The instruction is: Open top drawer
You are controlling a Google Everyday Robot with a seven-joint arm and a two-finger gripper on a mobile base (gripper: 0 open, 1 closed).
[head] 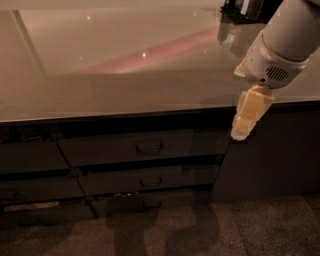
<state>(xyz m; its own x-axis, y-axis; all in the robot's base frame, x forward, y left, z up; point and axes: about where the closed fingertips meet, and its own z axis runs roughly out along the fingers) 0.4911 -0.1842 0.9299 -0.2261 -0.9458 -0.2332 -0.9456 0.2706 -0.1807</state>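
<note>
The top drawer (145, 148) is a wide dark grey front just under the counter edge, with a small rectangular loop handle (149, 147) at its centre. It sits pushed in. My gripper (243, 131) hangs from the white arm at the right, its cream fingers pointing down in front of the counter edge. It is level with the drawer's right end, well to the right of the handle, and holds nothing.
A glossy grey counter top (125, 65) spans the view. Two slimmer drawers (150, 181) sit below the top one, with more drawer fronts (30, 160) at the left. A dark cabinet door (275, 155) stands at the right. Dark objects (245, 10) sit at the counter's far right.
</note>
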